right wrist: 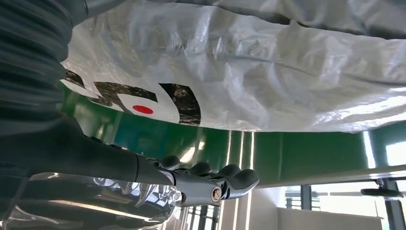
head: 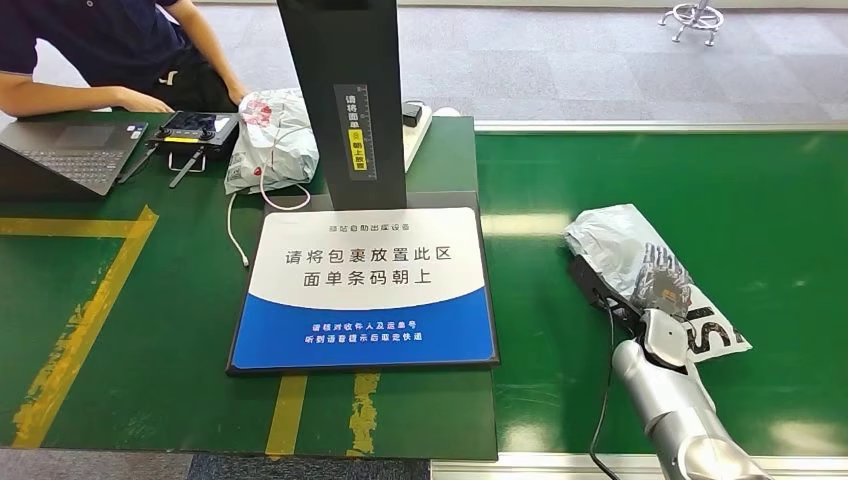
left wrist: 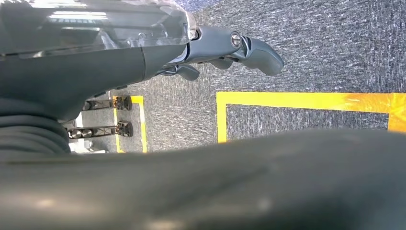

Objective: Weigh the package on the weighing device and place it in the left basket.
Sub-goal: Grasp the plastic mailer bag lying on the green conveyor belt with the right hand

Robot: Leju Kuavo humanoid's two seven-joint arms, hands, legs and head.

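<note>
**Right hand at the package, scale platform off to its left**

The grey crinkled plastic mailer package with black letters (head: 640, 270) lies flat on the green conveyor belt (head: 760, 200), on the robot's right side. Its long axis runs slantwise, from the far end, which is toward the middle of the scene, to the near end with the printed letters, which is toward the right. The right hand (head: 662, 285) lies over the near half of the package, and in the head view its dark fingers (head: 660, 262) rest on the film. In the right wrist view the fingers (right wrist: 225, 175) are stretched out side by side, with the green belt between them and the bag's surface (right wrist: 268, 72); I cannot tell whether they already clamp the film or only lie against it.

The move depends on one relation: the white and blue weighing platform with printed Chinese text (head: 365, 290) is to the left of the package, near it but not touching, on the dark green worktop (head: 120, 330). So the package must travel leftward, across the left edge of the belt, and the right hand is by far the nearer one. The left hand (left wrist: 230, 48) hangs over grey carpet with yellow tape lines, its fingers loosely apart and holding nothing.

Behind the platform stands a black scanner column (head: 345, 100), and beside it lies another white bag with a red pattern (head: 272, 135). At the far left a person's arm (head: 70, 95) rests near a grey laptop (head: 70, 150).
</note>
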